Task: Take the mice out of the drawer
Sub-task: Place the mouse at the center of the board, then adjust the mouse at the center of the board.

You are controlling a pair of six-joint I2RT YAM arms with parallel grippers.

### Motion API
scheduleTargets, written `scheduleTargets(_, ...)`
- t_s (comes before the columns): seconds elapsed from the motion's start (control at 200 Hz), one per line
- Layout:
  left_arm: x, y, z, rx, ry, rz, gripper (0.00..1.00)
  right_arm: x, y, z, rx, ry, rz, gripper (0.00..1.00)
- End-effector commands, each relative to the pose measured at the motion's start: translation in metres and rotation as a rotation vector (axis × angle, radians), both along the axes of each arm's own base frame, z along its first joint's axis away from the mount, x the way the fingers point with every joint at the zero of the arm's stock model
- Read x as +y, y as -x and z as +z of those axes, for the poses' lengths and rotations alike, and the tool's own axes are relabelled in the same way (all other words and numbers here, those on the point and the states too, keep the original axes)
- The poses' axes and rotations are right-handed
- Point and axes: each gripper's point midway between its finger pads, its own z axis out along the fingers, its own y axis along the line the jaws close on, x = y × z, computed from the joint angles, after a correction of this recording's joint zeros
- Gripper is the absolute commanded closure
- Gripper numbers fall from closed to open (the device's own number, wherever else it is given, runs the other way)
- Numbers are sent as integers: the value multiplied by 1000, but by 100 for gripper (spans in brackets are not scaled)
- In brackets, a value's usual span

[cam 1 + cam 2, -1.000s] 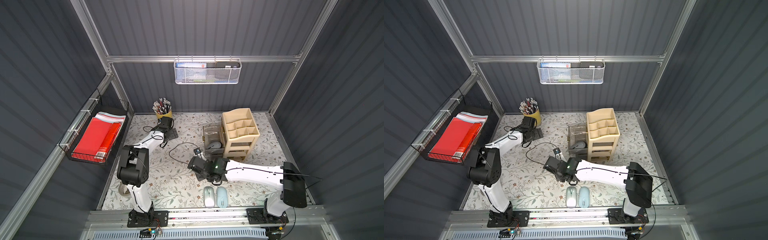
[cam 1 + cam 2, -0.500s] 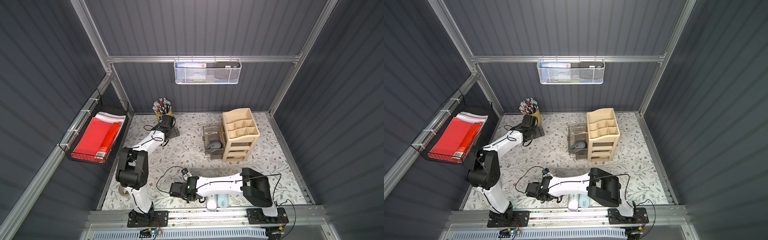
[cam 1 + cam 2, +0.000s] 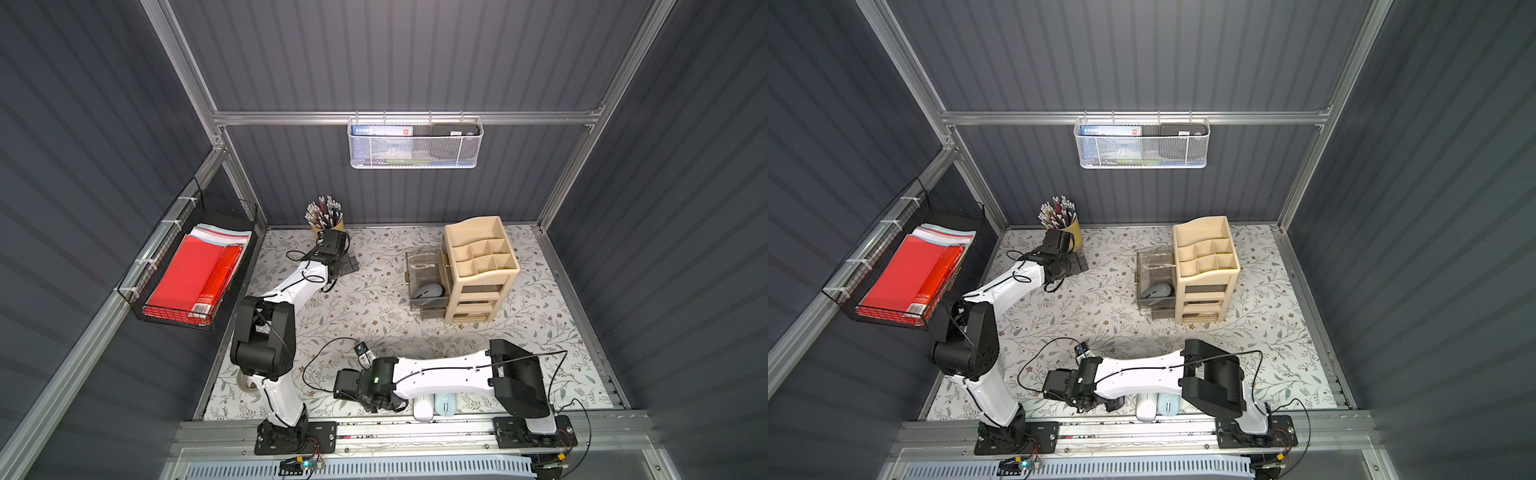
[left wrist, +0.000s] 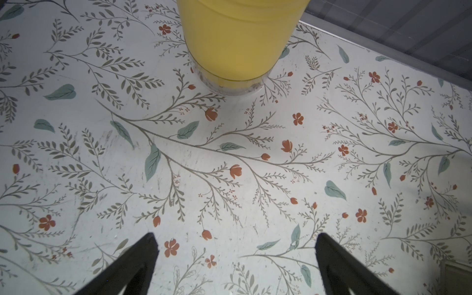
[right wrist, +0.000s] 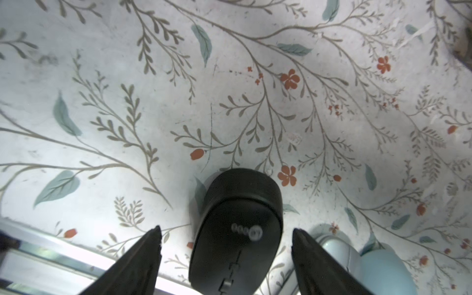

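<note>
A dark grey mouse with a white logo [image 5: 237, 224] lies on the flowered table between the spread fingers of my right gripper [image 5: 226, 231], untouched by either finger. The right gripper [image 3: 384, 405] hangs low at the table's front edge and is open. Beside it lie a white mouse [image 3: 423, 409] and a pale blue mouse [image 3: 445, 405]. A grey mouse [image 3: 428, 291] rests in the pulled-out clear drawer [image 3: 424, 259] of the beige organizer [image 3: 482, 266]. My left gripper [image 4: 236, 240] is open and empty, near the yellow pencil cup [image 4: 237, 38] at the back left.
A black wire basket with red folders [image 3: 195, 274] hangs on the left wall. A white mesh basket [image 3: 415, 143] hangs on the back wall. The metal front rail [image 3: 415, 432] runs just in front of the row of mice. A black cable [image 3: 320, 357] loops beside the right arm.
My right arm swung from in front of the drawers down to the front edge. Its jaws spread and let go of the dark grey mouse. The left arm has not moved.
</note>
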Motion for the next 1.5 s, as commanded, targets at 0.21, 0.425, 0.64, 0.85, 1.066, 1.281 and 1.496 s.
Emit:
scheduleTargets(0.21, -2, 5, 23, -47, 17, -24, 1, -56, 26, 19, 134, -143, -38, 20)
scheduleTargets(0.425, -1, 1, 26, -70, -7, -36, 1, -76, 80, 16, 309, -275, 7, 22)
scheduleTargets(0.64, -5, 2, 22, -66, 12, -47, 1, -74, 124, 3, 438, -316, 97, 22)
scheduleTargets(0.85, -12, 0, 20, -61, 38, -66, 1, -89, 132, -28, 445, -256, 80, 21)
scheduleTargets(1.066, -11, 1, 20, -59, 30, -66, 1, -99, 102, -37, 389, -241, 27, 21)
scheduleTargets(1.281, -12, 2, 17, -54, 27, -69, 1, -99, 81, -36, 366, -254, 26, 21)
scheduleTargets(1.496, -20, 2, 14, -55, 45, -91, 1, -90, 77, -15, 348, -280, 60, 21)
